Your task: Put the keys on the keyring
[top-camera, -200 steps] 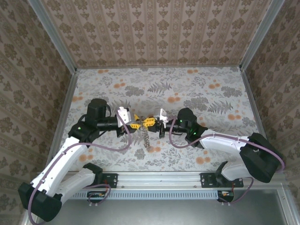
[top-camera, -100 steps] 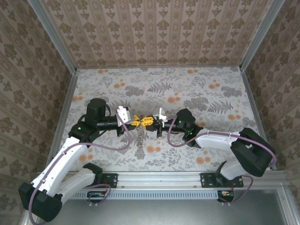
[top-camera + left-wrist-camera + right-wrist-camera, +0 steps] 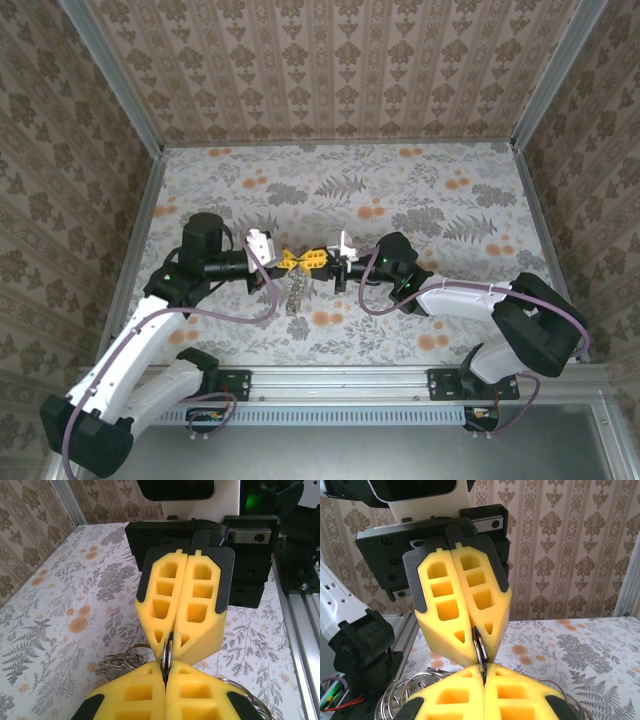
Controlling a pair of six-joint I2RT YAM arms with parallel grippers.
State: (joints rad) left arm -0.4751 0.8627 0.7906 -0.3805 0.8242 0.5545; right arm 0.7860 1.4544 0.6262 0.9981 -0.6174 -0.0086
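Both grippers meet tip to tip above the middle of the table. The keyring [image 3: 168, 652] is a thin metal ring seen edge-on between the two pairs of yellow fingers. My left gripper [image 3: 293, 259] is shut on one side of it, my right gripper [image 3: 316, 258] on the other. In the left wrist view my own left gripper [image 3: 166, 674] pinches the ring from below, with the right gripper [image 3: 172, 636] opposite. The right wrist view mirrors this: right gripper [image 3: 484, 674], keyring [image 3: 480, 650], left gripper [image 3: 474, 630]. A bunch of small silver rings [image 3: 296, 295] hangs beneath; single keys cannot be told apart in it.
The floral table top [image 3: 420, 200] spreads behind and to both sides of the grippers. Patterned walls [image 3: 340, 70] with metal corner posts close it in. A metal rail [image 3: 340, 382] carrying the arm bases runs along the near edge.
My left gripper has closed on the keyring. The two grippers have drawn together, and the hanging bunch has shifted a little to the left.
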